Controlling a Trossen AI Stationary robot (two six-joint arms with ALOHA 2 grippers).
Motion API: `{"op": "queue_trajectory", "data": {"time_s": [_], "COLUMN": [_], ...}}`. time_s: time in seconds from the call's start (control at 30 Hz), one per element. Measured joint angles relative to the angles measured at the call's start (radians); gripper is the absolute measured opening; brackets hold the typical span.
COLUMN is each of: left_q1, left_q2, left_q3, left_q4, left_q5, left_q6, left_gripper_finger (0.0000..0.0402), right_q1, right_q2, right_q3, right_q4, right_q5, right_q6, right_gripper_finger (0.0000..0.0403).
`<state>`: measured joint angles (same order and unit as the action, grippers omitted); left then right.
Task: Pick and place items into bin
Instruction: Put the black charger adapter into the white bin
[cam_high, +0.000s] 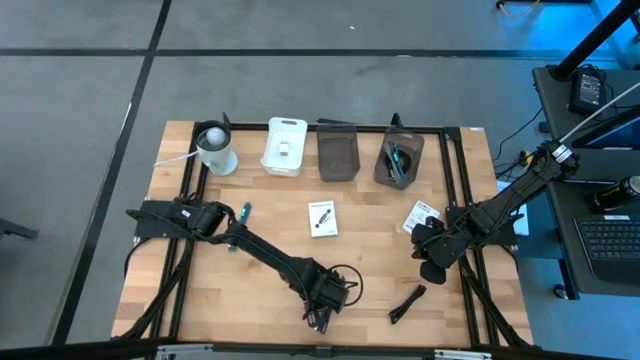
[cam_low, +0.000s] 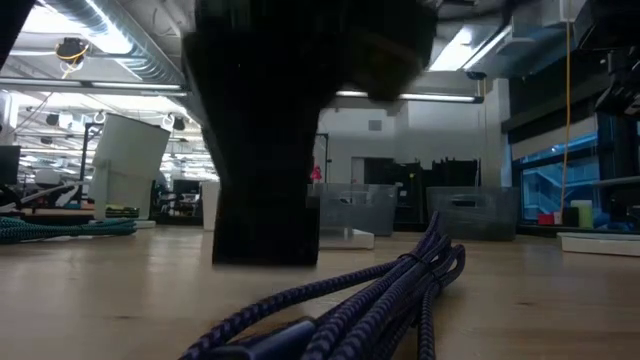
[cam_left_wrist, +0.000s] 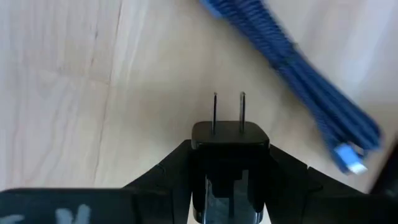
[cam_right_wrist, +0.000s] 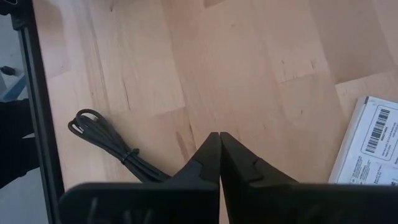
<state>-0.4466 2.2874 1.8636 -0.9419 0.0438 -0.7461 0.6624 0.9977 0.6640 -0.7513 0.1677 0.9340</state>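
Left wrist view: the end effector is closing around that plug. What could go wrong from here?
1. The charger plug sits between the left end effector fingers, but the jaws may not be fully clamped, so it could slip on lifting.
2. The braided cable lies right beside it; if attached, it may drag or snag.
3. The bins are across the table, a long carry.

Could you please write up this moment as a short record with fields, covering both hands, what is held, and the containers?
left hand: low over the near middle of the table, fingers either side of a black plug adapter with two prongs
beside it: braided cable lying on the wood
right hand: shut, empty, above bare wood at the table's right
containers: white bin and two dark bins along the far edge
loose items: white card, black cable
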Motion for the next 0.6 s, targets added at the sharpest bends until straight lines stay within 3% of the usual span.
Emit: {"op": "queue_trajectory", "data": {"time_s": [0.2,0.43,0.6], "left_q1": [0.005,0.019,0.062], "left_q2": [-0.064,-0.156,-0.229], "left_q3": [0.002,0.002,0.002], "left_q4": [-0.009,-0.029,-0.124], "left_q5": [-0.035,-0.151,-0.214], "left_q6": [0.032,0.063,0.109], "left_gripper_finger": [0.0141,0.0141,0.0141], "right_q1": [0.000,0.000,0.000], "right_q2": [0.000,0.000,0.000], "right_q3": [0.000,0.000,0.000], "right_q4": [0.000,0.004,0.014], "right_q5": [0.000,0.000,0.000], "right_q6": [0.000,0.000,0.000], "right_gripper_finger": [0.0004,0.0004,0.0004]}}
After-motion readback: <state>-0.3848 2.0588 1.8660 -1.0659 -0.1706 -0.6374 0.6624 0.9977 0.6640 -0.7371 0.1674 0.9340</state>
